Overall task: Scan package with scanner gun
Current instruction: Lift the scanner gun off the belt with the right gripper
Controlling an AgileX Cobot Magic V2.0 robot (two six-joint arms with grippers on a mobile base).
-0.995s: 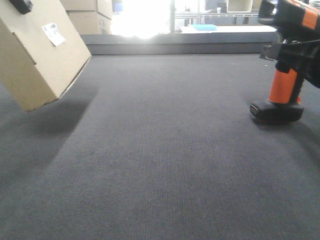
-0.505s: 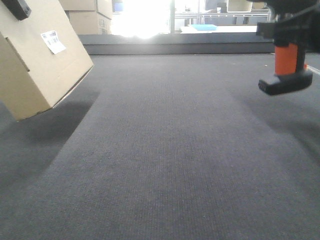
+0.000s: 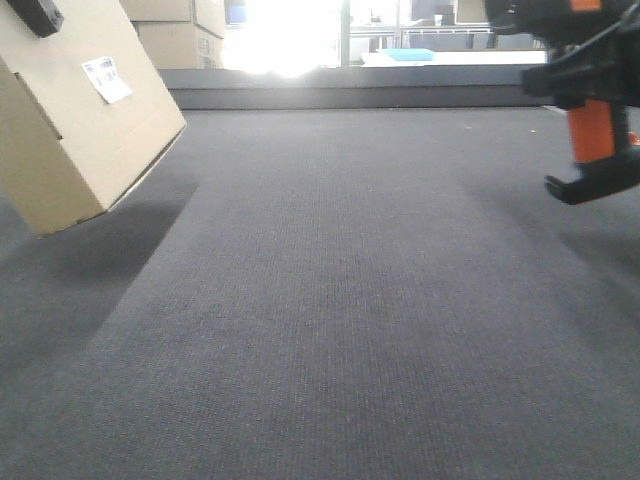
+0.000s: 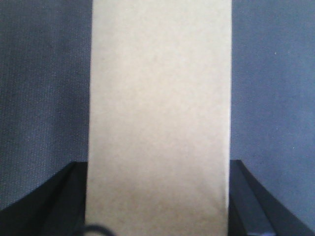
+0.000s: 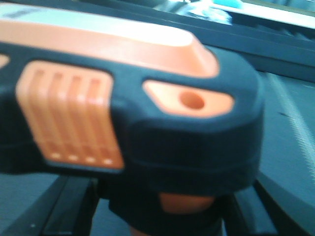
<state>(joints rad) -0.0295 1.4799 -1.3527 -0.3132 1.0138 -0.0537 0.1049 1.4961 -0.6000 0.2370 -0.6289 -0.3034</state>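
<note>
The package, a tan cardboard box (image 3: 85, 110) with a white barcode label (image 3: 105, 78), hangs tilted above the grey carpet at the far left. My left gripper (image 4: 157, 196) is shut on it, with black fingers (image 4: 64, 199) on both of its sides; one finger tip shows in the front view (image 3: 35, 14). The orange-and-black scanner gun (image 3: 598, 135) is held off the carpet at the right edge. My right gripper (image 5: 165, 211) is shut on the scanner (image 5: 138, 118), which fills the right wrist view. The scanner's head is cut off at the top of the front view.
Grey carpet (image 3: 330, 300) covers the floor. A low dark ledge (image 3: 350, 88) runs along the back. Stacked cardboard boxes (image 3: 180, 30) stand at the back left. A blue item (image 3: 410, 54) lies on a far table. Bright glare fills the back middle.
The scanner gun has left the carpet and risen up and to the right in my right gripper. The box has shifted slightly and stays held tilted.
</note>
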